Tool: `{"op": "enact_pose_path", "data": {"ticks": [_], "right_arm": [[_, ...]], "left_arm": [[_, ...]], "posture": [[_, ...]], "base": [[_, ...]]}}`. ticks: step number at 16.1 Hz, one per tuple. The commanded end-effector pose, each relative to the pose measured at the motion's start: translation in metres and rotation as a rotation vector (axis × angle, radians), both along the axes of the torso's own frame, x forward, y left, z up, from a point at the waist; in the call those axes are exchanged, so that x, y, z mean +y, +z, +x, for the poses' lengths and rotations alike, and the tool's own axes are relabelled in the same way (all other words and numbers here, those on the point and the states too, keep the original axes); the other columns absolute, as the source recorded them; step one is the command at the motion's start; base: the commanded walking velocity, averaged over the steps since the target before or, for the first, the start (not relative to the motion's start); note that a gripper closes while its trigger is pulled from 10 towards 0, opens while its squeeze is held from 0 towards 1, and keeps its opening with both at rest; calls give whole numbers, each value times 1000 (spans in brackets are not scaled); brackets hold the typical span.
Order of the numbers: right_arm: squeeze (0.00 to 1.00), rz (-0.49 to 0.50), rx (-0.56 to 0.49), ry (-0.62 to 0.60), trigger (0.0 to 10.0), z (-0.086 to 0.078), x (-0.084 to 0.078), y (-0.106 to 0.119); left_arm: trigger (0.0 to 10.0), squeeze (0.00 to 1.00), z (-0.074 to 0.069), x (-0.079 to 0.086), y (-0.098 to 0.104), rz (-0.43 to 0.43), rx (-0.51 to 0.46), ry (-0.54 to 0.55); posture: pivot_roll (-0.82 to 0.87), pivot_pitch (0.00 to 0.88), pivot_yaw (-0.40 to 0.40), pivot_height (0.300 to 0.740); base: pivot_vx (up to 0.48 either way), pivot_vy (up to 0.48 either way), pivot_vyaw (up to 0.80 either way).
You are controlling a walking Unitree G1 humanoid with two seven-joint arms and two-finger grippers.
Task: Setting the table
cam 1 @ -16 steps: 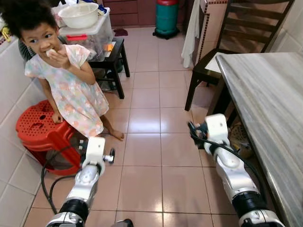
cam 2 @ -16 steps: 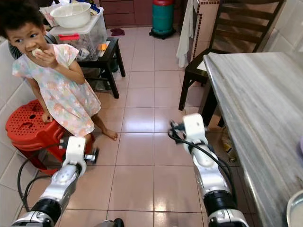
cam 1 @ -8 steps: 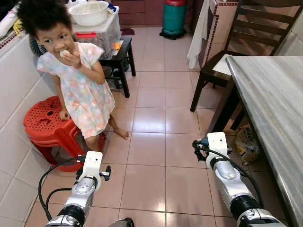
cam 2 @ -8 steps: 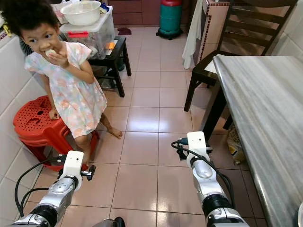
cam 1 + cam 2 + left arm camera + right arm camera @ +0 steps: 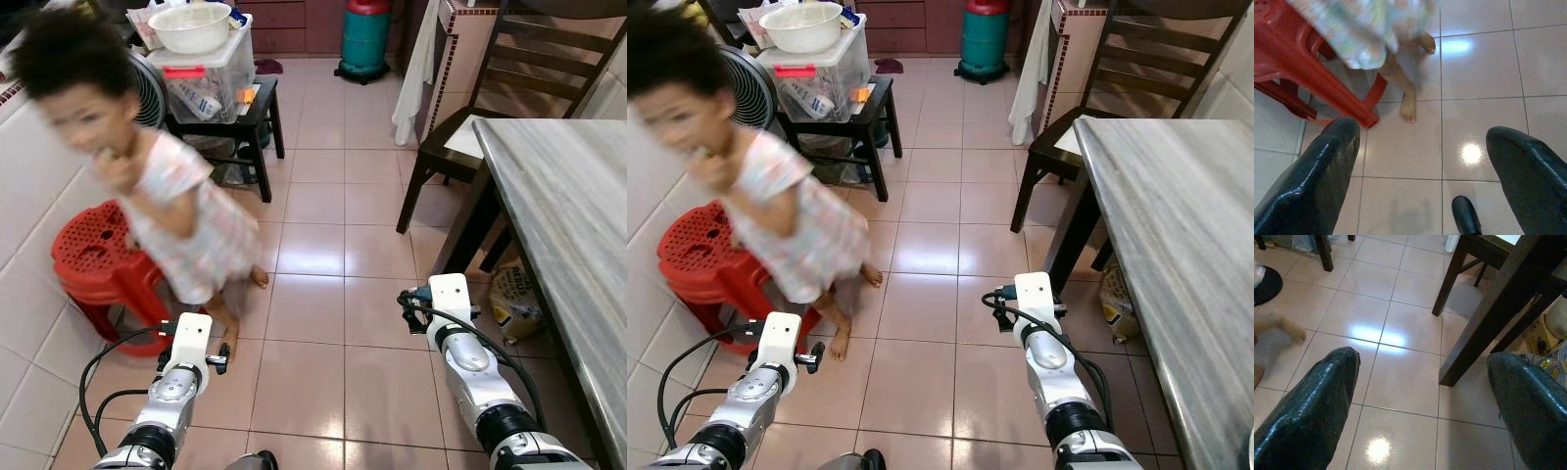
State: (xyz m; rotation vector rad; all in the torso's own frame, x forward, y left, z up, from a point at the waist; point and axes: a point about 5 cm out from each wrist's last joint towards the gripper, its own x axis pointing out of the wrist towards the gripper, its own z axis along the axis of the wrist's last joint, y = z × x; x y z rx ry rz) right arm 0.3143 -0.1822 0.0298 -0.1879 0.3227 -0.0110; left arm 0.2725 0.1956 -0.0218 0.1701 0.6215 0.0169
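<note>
The robot stood on a pink tiled floor (image 5: 313,245) with the grey stone worktop (image 5: 568,215) along its right side. The part of the worktop in sight carried nothing but a dish, only its rim showing at the right edge of view.

The left gripper (image 5: 1422,161) hung low over the tiles, its jaws spread wide apart and holding nothing. Beyond its fingers (image 5: 1317,171) lay the leg of a red stool (image 5: 1312,73) and a bare foot (image 5: 1408,105) flat on the floor.

The right gripper (image 5: 1422,401) was also held low, near the worktop's near edge, jaws wide apart and empty. Past it stood a dark wooden leg (image 5: 1484,318) on the tiles, with a printed bag (image 5: 514,299) on the floor under the worktop.

A child (image 5: 147,186) in a pale floral dress stood at the robot's left, blurred, one hand raised to the mouth, just in front of the red stool by the white tiled wall (image 5: 29,323).

Farther off, a small black table (image 5: 230,122) carried a clear plastic box (image 5: 201,78) with a white bowl (image 5: 191,24) on top, and a fan (image 5: 147,88) stood beside it. A dark chair (image 5: 470,108) stood at the worktop's far end, a white cloth (image 5: 416,59) hung nearby, and a green canister (image 5: 364,34) stood at the far wall.
</note>
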Motion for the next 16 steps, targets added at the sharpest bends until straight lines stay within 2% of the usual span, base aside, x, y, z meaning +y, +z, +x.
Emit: {"op": "enact_pose_path", "data": {"ticks": [1, 5, 6, 8, 16], "right_arm": [[0, 11, 2, -2, 10000, 0, 1, 0], [0, -2, 31, -23, 10000, -3, -1, -7], [0, 18, 252, -66, 10000, -40, -9, -50], [0, 39, 339, -87, 10000, -57, -12, -65], [0, 47, 348, -78, 10000, -58, -11, -66]], "left_arm": [[10000, 0, -3, 4, -3, 10, 19, 6], [10000, 0, -6, 3, -5, -11, 36, 8], [10000, 0, -20, -3, -19, -6, 119, -64], [10000, 0, -26, -5, -24, 0, 151, -94], [10000, 0, -27, -5, -24, -1, 154, -95]], "posture": [[-171, 97, 42, 740], [-171, 94, 45, 740], [-183, 102, 49, 740], [-186, 102, 48, 740], [-184, 102, 45, 740]], "base": [[0, 0, 0], [0, 0, 0], [0, 0, 0], [0, 0, 0], [0, 0, 0]]}}
